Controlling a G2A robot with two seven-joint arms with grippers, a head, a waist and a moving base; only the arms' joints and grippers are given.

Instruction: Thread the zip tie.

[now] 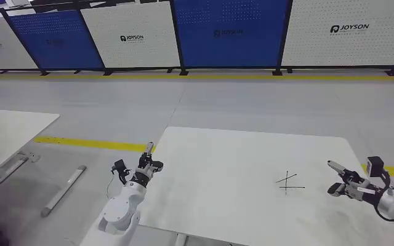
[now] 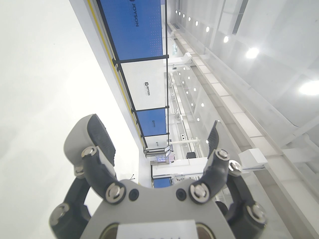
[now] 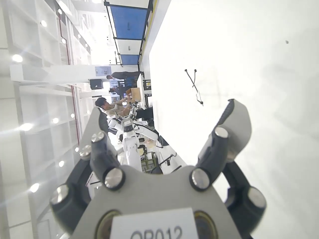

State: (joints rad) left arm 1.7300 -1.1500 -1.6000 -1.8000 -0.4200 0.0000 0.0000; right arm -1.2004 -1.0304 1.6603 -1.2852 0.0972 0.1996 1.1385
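Observation:
Three thin black zip ties (image 1: 289, 182) lie crossed on the white table (image 1: 234, 184), toward its right side; the right wrist view shows them as crossed zip ties (image 3: 194, 83) ahead of the fingers. My right gripper (image 1: 334, 177) hovers at the table's right edge, a short way right of the ties, open and holding nothing; its own view has the right gripper (image 3: 164, 110) spread wide. My left gripper (image 1: 149, 157) sits at the table's left edge, far from the ties, also open and empty, as the left gripper (image 2: 159, 128) in its wrist view.
The tabletop is bare around the ties. A second white table (image 1: 18, 132) stands off to the left. Blue and white partition panels (image 1: 231, 34) line the far side beyond a yellow floor line (image 1: 92, 144).

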